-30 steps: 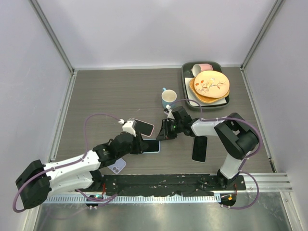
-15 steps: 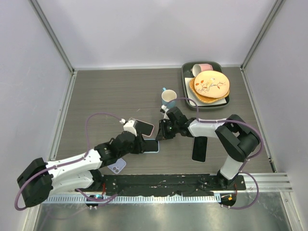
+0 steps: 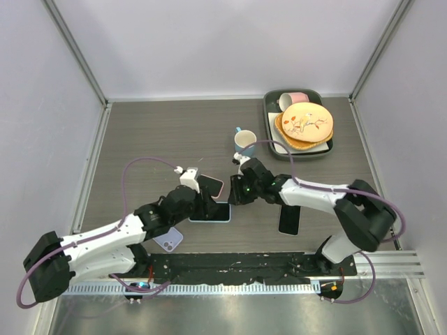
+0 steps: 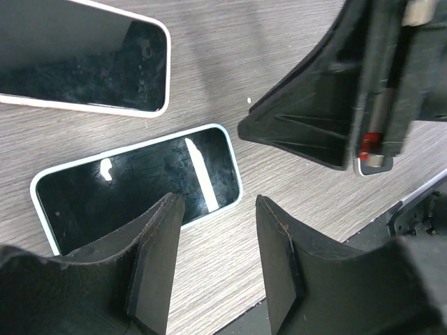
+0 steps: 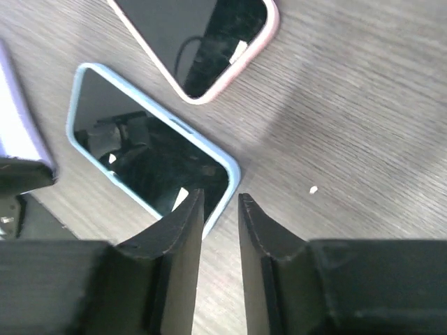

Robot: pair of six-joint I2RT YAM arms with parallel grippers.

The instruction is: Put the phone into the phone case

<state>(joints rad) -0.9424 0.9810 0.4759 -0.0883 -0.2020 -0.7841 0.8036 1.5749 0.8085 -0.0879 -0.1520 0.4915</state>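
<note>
The top camera hangs above and behind the arm bases, looking down on the whole grey wood-grain tabletop. Each wrist camera looks steeply down past its own black fingers, the left tool and the right tool, very near the surface. All three views share the dark-screened phone with a light-blue rim lying flat mid-tabletop.
</note>
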